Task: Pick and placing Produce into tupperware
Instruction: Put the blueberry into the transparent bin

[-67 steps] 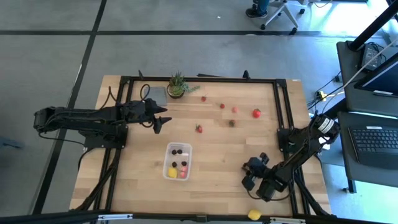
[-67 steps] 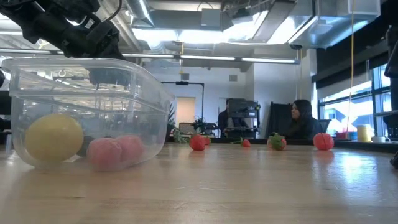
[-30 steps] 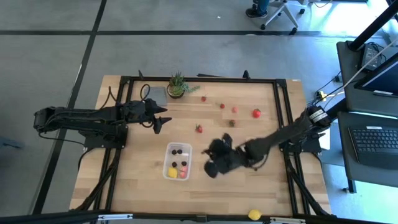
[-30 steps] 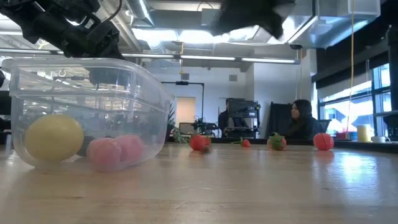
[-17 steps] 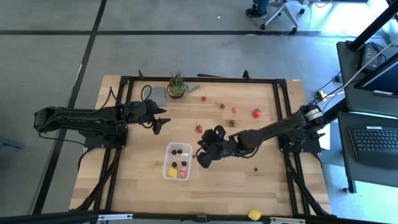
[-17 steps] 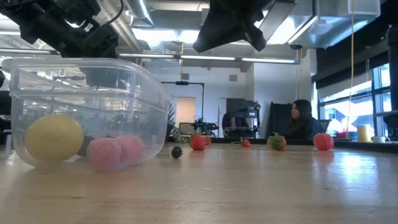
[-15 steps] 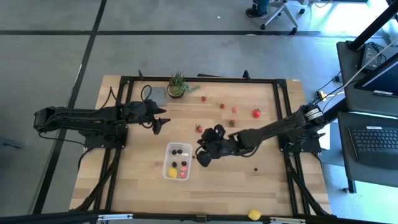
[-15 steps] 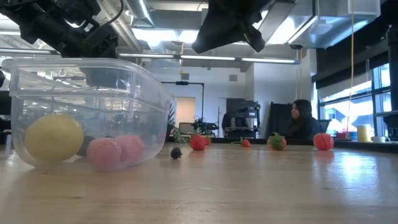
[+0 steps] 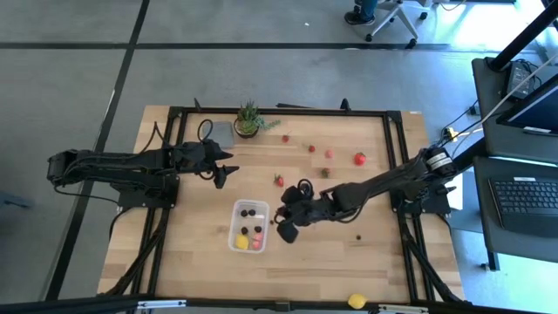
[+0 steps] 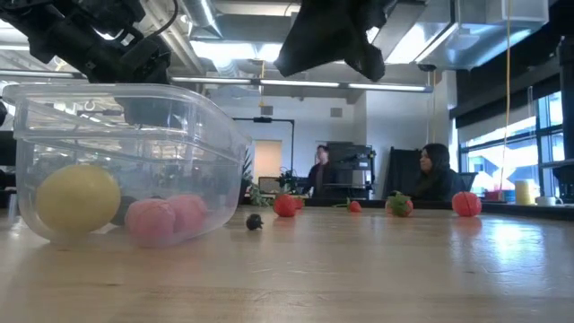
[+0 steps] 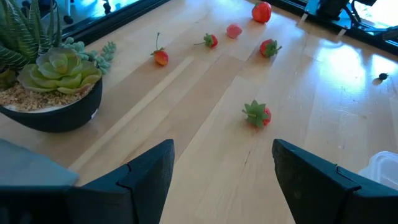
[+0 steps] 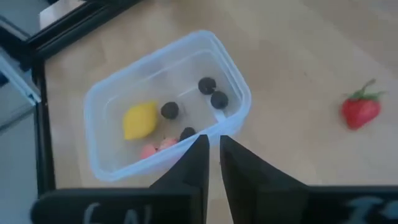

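The clear tupperware tub (image 9: 249, 226) (image 12: 168, 106) stands on its base near the table's middle and holds a yellow lemon (image 12: 139, 120), pink-red pieces (image 12: 158, 147) and several dark berries (image 12: 207, 85). My right gripper (image 9: 283, 231) (image 12: 213, 146) hovers just right of the tub, above its right wall, fingers shut with nothing between them. A dark berry (image 10: 255, 222) lies on the table beside the tub. Loose strawberries (image 9: 279, 180) (image 11: 257, 114) lie farther back. My left gripper (image 9: 222, 174) (image 11: 221, 168) waits, open, left of the strawberries.
A potted green succulent (image 9: 248, 120) (image 11: 53, 81) and a flat grey square (image 9: 220, 133) sit at the far left. More red pieces (image 9: 359, 159) lie far right, a dark speck (image 9: 358, 236) on the near side of my right arm, a lemon (image 9: 357, 301) at the near edge. People show in the room behind.
My right arm has swung from the table's near right toward the tub and is still moving beside the tub's right wall. In the low view a dark berry has appeared on the table just right of the tub. The left arm has kept still.
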